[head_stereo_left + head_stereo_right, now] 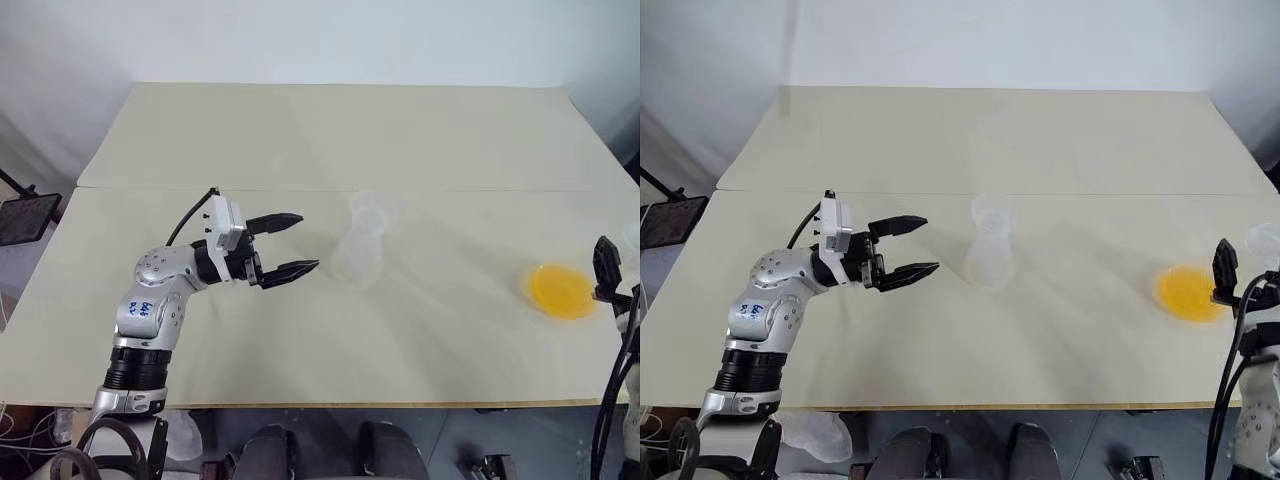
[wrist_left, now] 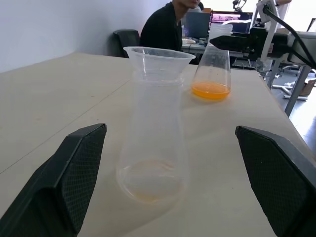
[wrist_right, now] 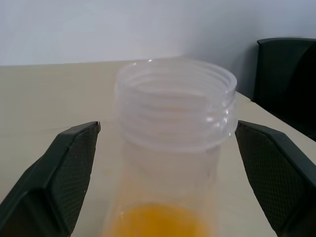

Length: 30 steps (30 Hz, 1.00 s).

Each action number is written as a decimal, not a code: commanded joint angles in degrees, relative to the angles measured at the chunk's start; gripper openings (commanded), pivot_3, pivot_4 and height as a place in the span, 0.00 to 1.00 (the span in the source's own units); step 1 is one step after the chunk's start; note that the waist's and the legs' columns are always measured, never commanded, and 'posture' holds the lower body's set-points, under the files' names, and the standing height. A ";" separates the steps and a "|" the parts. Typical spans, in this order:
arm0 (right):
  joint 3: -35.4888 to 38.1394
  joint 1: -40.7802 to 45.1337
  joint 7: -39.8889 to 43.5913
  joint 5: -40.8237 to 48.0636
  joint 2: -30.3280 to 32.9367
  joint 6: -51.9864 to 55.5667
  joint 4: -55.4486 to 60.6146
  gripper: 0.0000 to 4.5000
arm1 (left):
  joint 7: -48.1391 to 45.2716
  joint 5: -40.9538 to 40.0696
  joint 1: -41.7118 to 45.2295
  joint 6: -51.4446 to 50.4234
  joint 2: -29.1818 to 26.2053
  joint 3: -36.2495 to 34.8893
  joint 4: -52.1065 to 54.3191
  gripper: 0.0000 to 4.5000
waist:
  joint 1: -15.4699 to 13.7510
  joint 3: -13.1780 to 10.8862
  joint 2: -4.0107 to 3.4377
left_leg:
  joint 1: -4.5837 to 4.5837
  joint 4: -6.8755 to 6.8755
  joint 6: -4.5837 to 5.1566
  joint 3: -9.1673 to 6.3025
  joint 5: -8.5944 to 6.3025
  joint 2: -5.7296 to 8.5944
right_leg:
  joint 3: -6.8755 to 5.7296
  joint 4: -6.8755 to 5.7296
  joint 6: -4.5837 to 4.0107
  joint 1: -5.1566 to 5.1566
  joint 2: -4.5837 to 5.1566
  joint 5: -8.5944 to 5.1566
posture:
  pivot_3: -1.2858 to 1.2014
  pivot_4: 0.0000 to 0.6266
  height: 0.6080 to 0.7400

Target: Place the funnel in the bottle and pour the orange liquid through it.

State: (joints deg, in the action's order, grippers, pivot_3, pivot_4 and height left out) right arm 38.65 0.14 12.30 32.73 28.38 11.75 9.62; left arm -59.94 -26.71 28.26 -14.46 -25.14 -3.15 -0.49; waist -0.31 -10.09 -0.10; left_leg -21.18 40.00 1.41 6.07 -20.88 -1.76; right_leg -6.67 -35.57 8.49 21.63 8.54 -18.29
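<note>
**Both arms open at their vessels, funnel seated in the bottle**

On the pale counter [image 1: 300, 330] the bottle [image 1: 360, 255] stands upright near the middle of the head-camera frame. The funnel [image 1: 368, 210] sits in its neck, cone mouth up and resting on the rim; in the left wrist view the funnel [image 2: 159, 61] is seen crowning the bottle [image 2: 153, 148], whose round base looks nearly empty apart from a faint tint at the bottom.

The left gripper [image 1: 290, 245] hangs in the centre-left of the frame, pointing toward the bottle from its left. Its jaws are spread wide, one black finger above the other in the head view, with the fingertips just short of the bottle and touching nothing. From the left wrist camera the two fingers [image 2: 74, 173] stand on either side of the bottle with open space between each and the glass-clear wall.

At the right edge of the frame the right gripper [image 1: 1230, 285] reaches up beside the conical flask [image 3: 173, 148] that holds the orange liquid [image 1: 562, 290], seen as a round orange-yellow patch at lower right. In the right wrist view the flask's wide threaded neck stands between the two spread fingers [image 3: 59, 177], neither plainly touching it, and the orange liquid [image 3: 158, 222] lies low in the vessel.

In the left wrist view a seated person [image 2: 168, 27] in dark clothing is behind the counter.
</note>
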 commanded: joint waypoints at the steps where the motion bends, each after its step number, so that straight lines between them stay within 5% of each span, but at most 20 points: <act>1: 0.80 2.37 0.74 -0.11 1.24 -1.18 -1.78 1.00 | 0.69 -0.87 -0.59 0.92 0.18 -0.18 2.77 0.99 | 0.01 0.00 0.00 | 0.00 0.00 0.00 0.00 0.00 0.00 | 0.00 0.00 0.00 0.00 0.00 0.00 | 0.52 0.24 1.00; 3: 0.77 3.68 1.08 0.02 1.10 -1.55 -2.98 1.00 | 1.10 -0.85 -0.71 1.12 0.28 -0.22 2.93 0.99 | 0.03 0.00 0.00 | 0.00 0.00 0.00 0.00 0.00 0.00 | -0.01 0.00 0.00 0.00 0.00 0.00 | 0.52 0.24 1.00; 10: -0.55 5.66 2.82 -0.39 1.54 -0.84 -4.64 0.55 | 2.11 -0.99 -0.92 1.42 0.22 -0.53 3.65 1.00 | 0.20 0.00 0.00 | -0.01 0.00 0.00 0.00 0.00 -0.01 | -0.01 0.01 0.00 0.00 0.00 0.00 | 0.52 0.24 1.00; 18: -3.09 8.00 5.65 -1.52 2.56 -2.79 -0.74 0.55 | 2.76 -1.06 -0.48 2.06 0.43 -0.71 3.25 1.00 | 0.36 0.00 -0.01 | -0.01 -0.01 -0.01 0.01 0.00 -0.02 | -0.01 0.01 0.00 0.00 0.00 0.00 | 0.52 0.24 1.00; 30: -29.97 23.66 10.19 -26.21 5.36 -13.49 5.37 0.55 | 5.18 0.16 -1.09 3.94 1.95 -0.51 2.33 1.00 | 0.18 -0.06 -0.10 | -0.12 -0.01 -0.04 -0.03 0.02 0.00 | -0.07 0.00 0.00 0.12 0.01 0.00 | 0.52 0.24 1.00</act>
State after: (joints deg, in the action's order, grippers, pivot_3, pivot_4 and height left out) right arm 10.02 22.09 21.95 9.90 32.22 0.99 13.68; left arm -55.35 -26.61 27.42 -11.66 -23.58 -3.46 1.04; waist -0.13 -10.15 -0.20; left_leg -21.31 40.01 1.38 6.02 -20.86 -1.75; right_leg -6.75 -35.56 8.50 21.75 8.57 -18.29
